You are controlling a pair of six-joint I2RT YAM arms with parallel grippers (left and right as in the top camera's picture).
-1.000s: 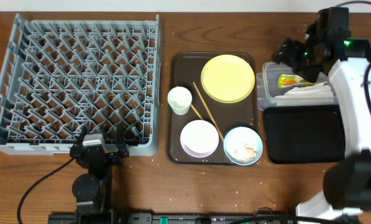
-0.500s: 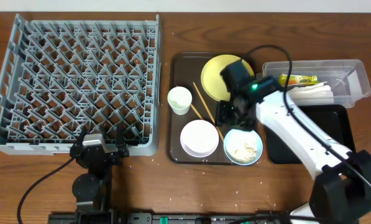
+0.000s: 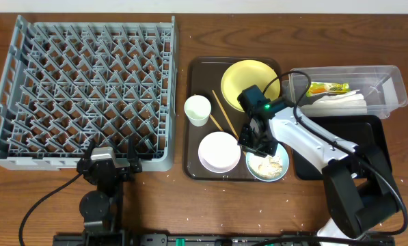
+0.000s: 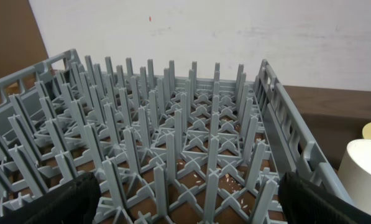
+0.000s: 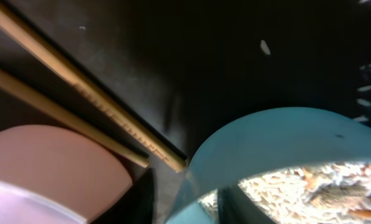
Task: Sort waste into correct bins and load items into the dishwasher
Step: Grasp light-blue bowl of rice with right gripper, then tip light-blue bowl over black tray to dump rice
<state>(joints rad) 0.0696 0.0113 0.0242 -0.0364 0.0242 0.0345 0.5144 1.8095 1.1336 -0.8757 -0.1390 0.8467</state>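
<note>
Beside chopsticks (image 5: 79, 82), right jaws at light blue bowl (image 5: 284, 137) rim

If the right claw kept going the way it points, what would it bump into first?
Most likely the light blue bowl. The right gripper points down over the bowl's left rim, beside the tips of the chopsticks. Depth is hard to judge, but the wrist view shows that rim directly ahead.

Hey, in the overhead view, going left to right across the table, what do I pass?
First the dish rack, then the cup, yellow plate, clear tub.
</note>
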